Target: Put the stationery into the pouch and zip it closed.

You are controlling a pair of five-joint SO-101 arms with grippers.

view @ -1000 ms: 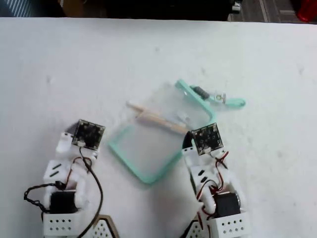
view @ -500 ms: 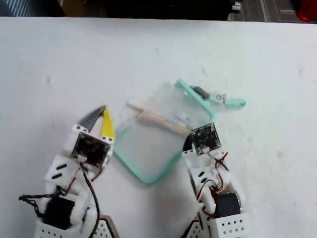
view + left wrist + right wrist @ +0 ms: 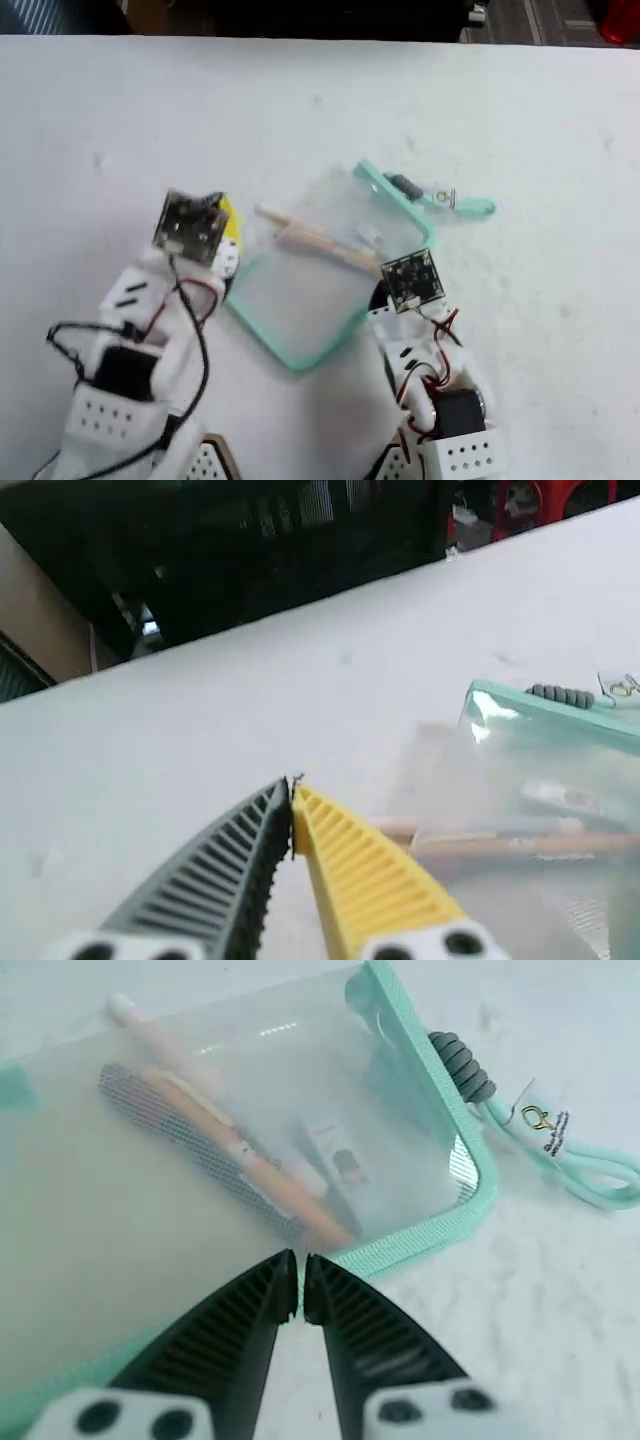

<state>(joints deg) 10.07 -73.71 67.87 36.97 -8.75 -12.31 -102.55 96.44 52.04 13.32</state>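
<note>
A clear pouch (image 3: 315,275) with a mint-green border lies flat at the table's middle. Inside it I see a beige pen (image 3: 245,1165) and a small white item (image 3: 335,1150); the pen's tip pokes out past the pouch's far left edge (image 3: 268,214). A grey zipper pull with a mint cord (image 3: 440,200) trails off the pouch's far right corner. My left gripper (image 3: 292,790), grey and yellow fingers shut and empty, sits just left of the pouch near the pen's tip. My right gripper (image 3: 300,1265) is shut and empty at the pouch's near right edge.
The white table (image 3: 520,120) stretches wide around the pouch. Its far edge (image 3: 300,38) borders a dark area behind. Both arm bases stand at the near edge.
The left arm has swung forward and toward the pouch, its gripper now beside the pen's protruding tip. The right arm and the pouch have stayed put.
</note>
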